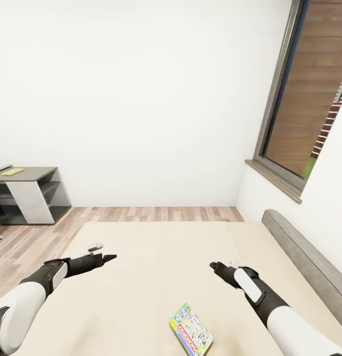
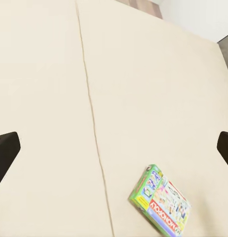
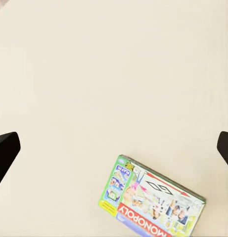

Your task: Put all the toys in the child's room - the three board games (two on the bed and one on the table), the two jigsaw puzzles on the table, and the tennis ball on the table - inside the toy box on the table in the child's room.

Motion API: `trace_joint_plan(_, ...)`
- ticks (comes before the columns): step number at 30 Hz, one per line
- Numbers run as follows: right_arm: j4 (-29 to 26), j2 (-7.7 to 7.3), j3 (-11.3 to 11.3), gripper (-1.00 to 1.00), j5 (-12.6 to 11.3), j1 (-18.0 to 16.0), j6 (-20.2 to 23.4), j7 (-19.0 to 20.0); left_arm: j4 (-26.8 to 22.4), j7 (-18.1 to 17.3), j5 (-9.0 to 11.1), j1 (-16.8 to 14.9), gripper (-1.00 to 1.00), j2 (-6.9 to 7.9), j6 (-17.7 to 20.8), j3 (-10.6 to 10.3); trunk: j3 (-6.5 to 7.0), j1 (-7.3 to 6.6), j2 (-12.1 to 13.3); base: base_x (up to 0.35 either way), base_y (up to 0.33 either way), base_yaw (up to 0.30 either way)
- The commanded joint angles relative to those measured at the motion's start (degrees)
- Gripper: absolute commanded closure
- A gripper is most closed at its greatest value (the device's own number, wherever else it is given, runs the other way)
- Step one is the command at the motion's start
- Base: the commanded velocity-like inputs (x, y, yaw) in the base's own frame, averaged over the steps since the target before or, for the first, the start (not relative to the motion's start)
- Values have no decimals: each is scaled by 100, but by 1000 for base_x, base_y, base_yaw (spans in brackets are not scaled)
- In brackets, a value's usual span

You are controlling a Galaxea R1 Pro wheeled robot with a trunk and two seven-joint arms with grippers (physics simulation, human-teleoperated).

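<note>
Monopoly box (image 1: 191,330) on bed (image 1: 156,277) | between tools, likely nearer right tool (image 1: 214,267) | both spread

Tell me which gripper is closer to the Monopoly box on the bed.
The right gripper. The Monopoly box lies on the bed just inside the right forearm, while the left gripper hovers over the far half.

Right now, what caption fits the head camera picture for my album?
Both arms reach over the beige bed, open tools apart, with the Monopoly box lying flat near the right arm.
</note>
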Motion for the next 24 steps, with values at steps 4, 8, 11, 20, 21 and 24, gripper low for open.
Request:
trace_joint_plan(4, -251, 1, 195, -100, -24, -3, 47, -172, -12, 68, -59, -5, -100, -8, 36, 47, -14, 4, -13, 0, 0, 0)
trace_joint_plan(8, -381, 4, 434, -100, 29, 2, 46, -206, -13, 103, -60, -5, -100, -9, 36, 46, -14, 4, -13, 0, 0, 0)
trace_joint_plan(11, -419, 5, 546, -100, 49, 11, 30, -214, -13, 113, -60, -5, -100, -10, 36, 43, -14, 4, -13, 0, 0, 0)
trace_joint_plan(20, -432, 22, 643, -100, 511, 44, 9, -223, -14, 120, -66, -5, -100, -10, 36, 37, -14, 4, -13, 0, 0, 0)
trace_joint_plan(21, -433, 22, 637, -100, 575, 42, 10, -214, -15, 120, -67, -5, -100, -10, 36, 37, -14, 4, -13, 0, 0, 0)
trace_joint_plan(24, -439, 23, 627, -100, 626, 41, 11, -203, -15, 120, -66, -5, -100, -10, 36, 35, -14, 4, -13, 0, 0, 0)
